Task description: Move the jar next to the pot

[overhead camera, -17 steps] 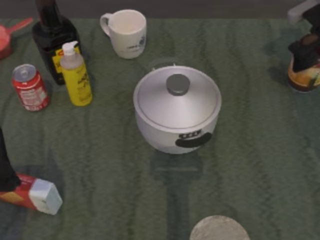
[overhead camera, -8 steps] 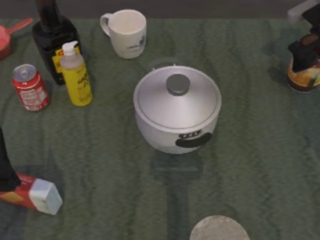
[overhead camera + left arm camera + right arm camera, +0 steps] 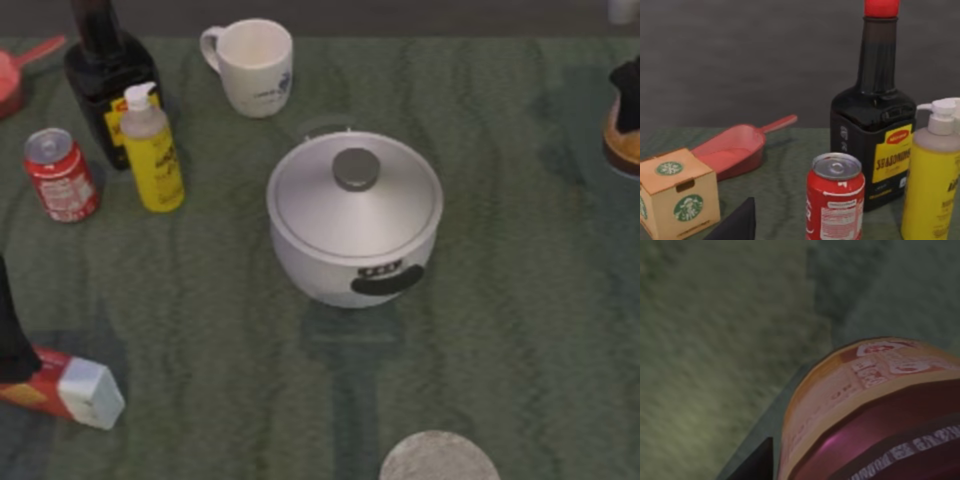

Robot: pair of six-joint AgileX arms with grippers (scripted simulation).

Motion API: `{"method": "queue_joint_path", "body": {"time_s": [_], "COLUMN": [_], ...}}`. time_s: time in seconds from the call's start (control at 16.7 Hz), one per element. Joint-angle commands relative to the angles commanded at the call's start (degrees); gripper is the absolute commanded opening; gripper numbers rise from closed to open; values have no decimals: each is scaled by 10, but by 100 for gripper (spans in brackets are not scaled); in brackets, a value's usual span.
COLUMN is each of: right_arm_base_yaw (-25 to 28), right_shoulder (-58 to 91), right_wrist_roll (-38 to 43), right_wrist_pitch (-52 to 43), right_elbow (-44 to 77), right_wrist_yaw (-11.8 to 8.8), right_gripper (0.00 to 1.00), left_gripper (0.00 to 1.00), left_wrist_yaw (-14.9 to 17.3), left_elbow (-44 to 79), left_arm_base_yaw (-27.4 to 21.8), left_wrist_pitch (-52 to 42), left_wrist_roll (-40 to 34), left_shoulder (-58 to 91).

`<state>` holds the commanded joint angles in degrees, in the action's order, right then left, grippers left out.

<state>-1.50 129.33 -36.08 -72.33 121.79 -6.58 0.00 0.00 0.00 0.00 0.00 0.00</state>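
The pot (image 3: 354, 218), silver-white with a domed lid and grey knob, stands mid-table. The jar (image 3: 622, 146) shows only partly at the far right edge of the top view, well apart from the pot. My right gripper (image 3: 628, 96) is shut on its top. In the right wrist view the jar (image 3: 865, 390) fills the lower right with its maroon lid and orange label, beside one dark finger (image 3: 757, 462). It looks raised above the cloth, its shadow lying to its left. My left gripper (image 3: 14, 345) is parked at the left edge, open.
At the back left stand a white mug (image 3: 255, 65), a tall dark bottle (image 3: 100, 70), a yellow pump bottle (image 3: 150, 150), a red can (image 3: 62, 176) and a red scoop (image 3: 15, 75). A red-and-white carton (image 3: 70, 388) lies at front left, a grey disc (image 3: 438, 460) at the front.
My right gripper and the jar have shifted right toward the frame edge and look higher. The pot and the left arm have not moved.
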Motion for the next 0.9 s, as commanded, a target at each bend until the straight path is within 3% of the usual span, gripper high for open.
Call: {"method": "queue_joint_path", "body": {"time_s": [0.24, 0.6, 0.9], "right_arm_base_yaw": [2, 0, 33], "right_shoulder": [-103, -117, -119], "right_wrist_roll": [-2, 0, 94], "right_wrist_pitch": [-11, -13, 10], "right_elbow": [-98, -112, -137], "right_wrist_yaw": [-2, -2, 17], "right_gripper": [0, 0, 0], "left_gripper": [100, 100, 100], "left_wrist_yaw": [0, 0, 0], "left_elbow": [0, 0, 0], "left_arm_base_yaw": [0, 0, 0], "left_wrist_pitch": [0, 0, 0], "left_wrist_roll": [0, 0, 0], "left_shoulder": [0, 0, 0]}}
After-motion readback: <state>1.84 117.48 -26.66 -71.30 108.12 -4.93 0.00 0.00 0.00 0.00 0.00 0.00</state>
